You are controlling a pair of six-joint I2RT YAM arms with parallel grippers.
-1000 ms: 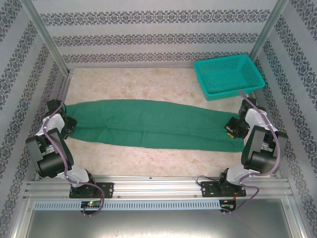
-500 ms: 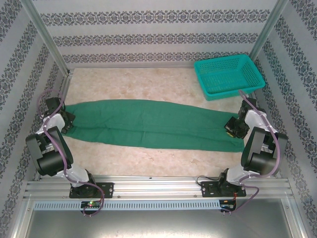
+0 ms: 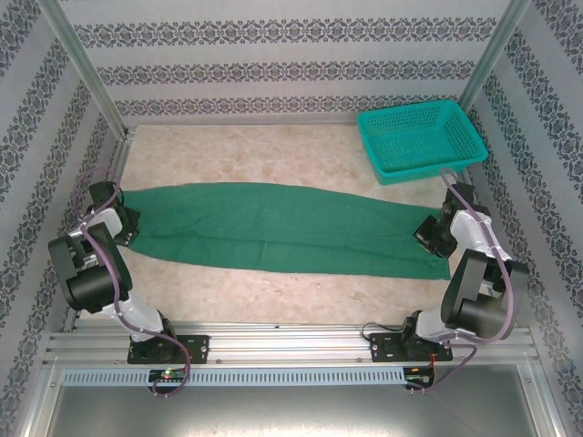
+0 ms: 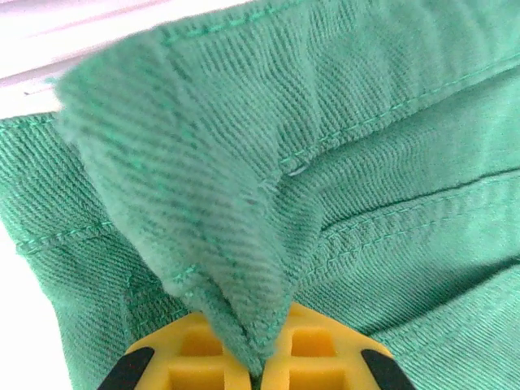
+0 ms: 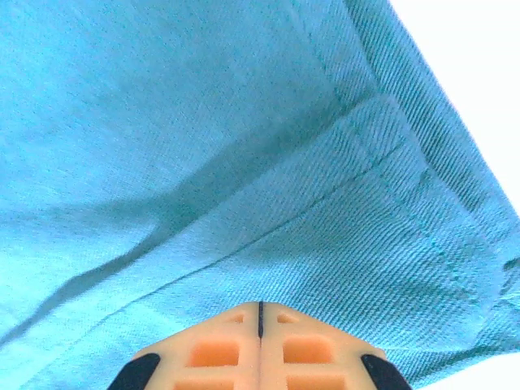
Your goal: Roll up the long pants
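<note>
The long pants lie flat across the table from left to right, dark green and plain. My left gripper is at their left end. In the left wrist view it is shut on a raised fold of the pants, pinched between the yellow fingers. My right gripper is over the pants' right end. In the right wrist view its fingers are pressed together with nothing seen between them, just above the fabric near a stitched hem.
A teal mesh basket stands at the back right corner of the table, close behind the right arm. Patterned walls and metal posts enclose the table on three sides. Bare tabletop lies behind and in front of the pants.
My left gripper has shut on the left end of the pants, pinching a fold. The left arm has shifted slightly. The right gripper is still shut.
</note>
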